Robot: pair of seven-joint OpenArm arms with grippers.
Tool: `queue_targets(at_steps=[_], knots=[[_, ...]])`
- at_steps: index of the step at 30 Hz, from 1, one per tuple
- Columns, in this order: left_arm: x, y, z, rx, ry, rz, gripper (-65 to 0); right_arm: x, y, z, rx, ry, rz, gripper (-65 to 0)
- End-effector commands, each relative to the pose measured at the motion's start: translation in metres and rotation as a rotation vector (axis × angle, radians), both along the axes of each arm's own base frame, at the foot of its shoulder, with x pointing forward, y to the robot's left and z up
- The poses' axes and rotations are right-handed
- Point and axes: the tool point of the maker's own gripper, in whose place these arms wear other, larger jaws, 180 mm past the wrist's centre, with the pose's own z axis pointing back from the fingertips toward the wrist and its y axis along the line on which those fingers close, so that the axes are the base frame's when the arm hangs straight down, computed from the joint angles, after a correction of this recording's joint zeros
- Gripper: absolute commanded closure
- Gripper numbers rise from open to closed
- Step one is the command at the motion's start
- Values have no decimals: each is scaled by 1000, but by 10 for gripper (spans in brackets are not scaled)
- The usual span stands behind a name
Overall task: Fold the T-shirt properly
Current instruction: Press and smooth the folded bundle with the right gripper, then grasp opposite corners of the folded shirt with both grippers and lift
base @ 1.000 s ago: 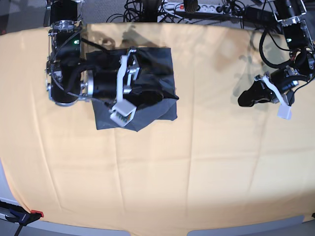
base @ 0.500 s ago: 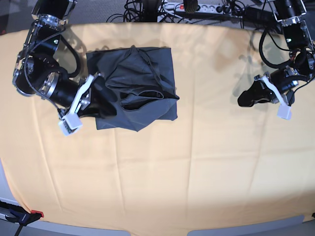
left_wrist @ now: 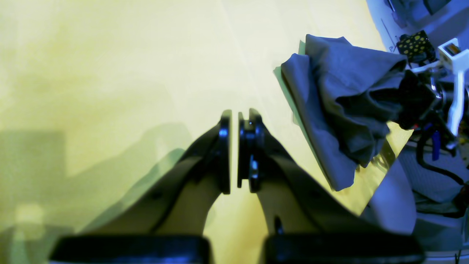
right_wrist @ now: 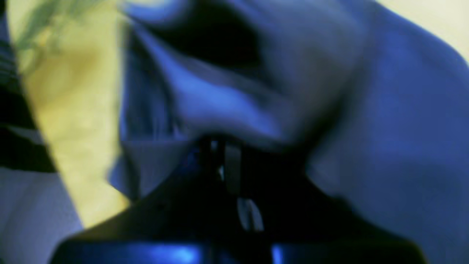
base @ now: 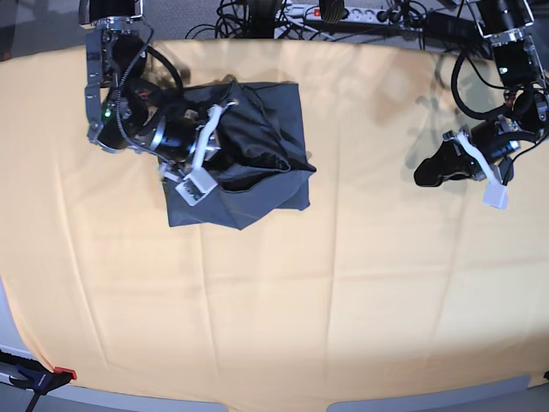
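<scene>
The dark grey T-shirt [base: 266,129] lies as a bunched, roughly square bundle at the back left of the orange table [base: 283,292]. My right gripper [base: 225,153] sits over the bundle's left half. In the blurred right wrist view its fingers [right_wrist: 231,165] are pressed together, with folds of the T-shirt [right_wrist: 384,128] gathered at the tips. The left wrist view shows the T-shirt [left_wrist: 329,106] drawn up toward that arm. My left gripper [base: 425,174] hovers far to the right over bare cloth. In its own view, the left gripper [left_wrist: 234,121] is shut on nothing.
The orange cloth [left_wrist: 110,73] covers the whole table. Cables and a power strip [base: 343,13] run along the back edge. A red-handled clamp [base: 39,375] sits at the front left corner.
My right arm swung left off the shirt, then came back over its left half with its fingers now shut. The shirt's left side looks more bunched. The left arm has not moved.
</scene>
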Motion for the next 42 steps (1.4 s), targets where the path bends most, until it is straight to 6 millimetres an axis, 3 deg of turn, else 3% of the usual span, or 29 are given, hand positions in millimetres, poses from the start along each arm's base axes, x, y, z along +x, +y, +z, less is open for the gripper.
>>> queue_targets(at_steps=[1,9,13,18,24,26,32,38,42], knots=[[6,2,15,-7,-50,-2,-31,11,13,26,62,-76,16,0],[6,2,15,-9,-51,-2,-31,17,79,66,177,-153,106,0],[6,1,17,-18,-56,-2,-31,19,88,79,167,-180,139,0],[6,1,16,-14,-51,-4,-31,27,54,102,65,-274,81,0],[5,-7,28,-84,-75,-27,-3,27,-7,72,-8,-202,-77,0],[-1,-21,38,-132,-96,-114,0,34,-23,74,-16,-218,-122,0],[-21,-63,30,-82,-61,-306,0,46,-55,76,-88,-270,-168,0],[-61,-136,42,-59,-128,-607,0,68,-72,61,-120,-230,-175,0],[-88,-171,32,0,-129,-750,0,98,-90,50,-121,-187,-204,0]])
